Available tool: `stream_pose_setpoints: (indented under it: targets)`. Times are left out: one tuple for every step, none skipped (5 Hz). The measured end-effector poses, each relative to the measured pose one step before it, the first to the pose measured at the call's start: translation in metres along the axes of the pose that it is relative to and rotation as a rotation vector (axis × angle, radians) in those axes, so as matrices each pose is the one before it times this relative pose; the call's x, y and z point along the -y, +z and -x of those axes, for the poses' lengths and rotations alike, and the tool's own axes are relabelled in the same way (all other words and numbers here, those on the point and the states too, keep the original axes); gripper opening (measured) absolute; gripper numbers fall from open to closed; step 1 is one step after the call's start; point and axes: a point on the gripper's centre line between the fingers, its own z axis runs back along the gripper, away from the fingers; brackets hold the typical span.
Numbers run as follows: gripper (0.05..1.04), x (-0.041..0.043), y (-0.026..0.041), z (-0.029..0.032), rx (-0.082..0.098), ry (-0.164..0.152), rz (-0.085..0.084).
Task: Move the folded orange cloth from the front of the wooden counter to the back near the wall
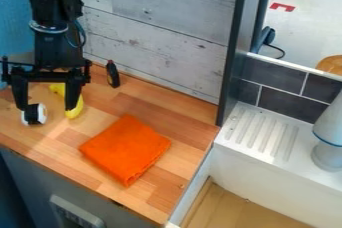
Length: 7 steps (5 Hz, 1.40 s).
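Gripper upper left, fingers spread apart, pointing down over the desk. Nothing visibly clamped.

Black-and-white round thing: on the desk, right at the tip of the view-left finger, mostly on the inner side of it. Can't tell if they touch.

Yellow, banana-like thing: on the desk at the view-right finger. One end shows between the fingers, the other comes out below and past the outer side of that finger. Contact unclear here too.

Orange folded cloth: flat on the desk, nearer the camera and to the right, well apart from the fingers. Small black thing with some yellow on it: upright or leaning near the plank wall, beyond the fingers to the right.

Hidden or hard to read: middle of the yellow thing is behind the view-right finger. View-left fingertip overlaps the black-and-white thing, can't identify that one. Arm is cut off by the top edge. Pale bottle-like thing on the white ribbed sink ledge is cut off by the right edge.
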Motion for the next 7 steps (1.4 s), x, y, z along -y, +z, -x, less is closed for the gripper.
stream_pose_setpoints:
  targets:
    - [1.001, 0.00075, -0.00883, 0.00241, -0.0210, -0.0068, -0.0116]
    - [1.001, 0.01442, -0.02354, 0.01050, 0.0084, -0.0791, -0.0178]
    - [1.001, 0.02953, -0.01825, 0.00629, 0.0046, -0.0647, 0.0005]
    - [1.001, 0.01421, -0.00385, 0.00363, 0.0122, -0.0639, 0.0734]
    - [1.001, 0.01611, -0.00982, 0.00250, 0.0462, -0.0910, 0.1188]
    - [1.001, 0.00929, -0.00104, -0.00682, 0.0543, -0.0379, 0.0611]
    - [1.001, 0.00230, -0.00181, -0.00715, 0.0616, -0.0330, 0.0192]
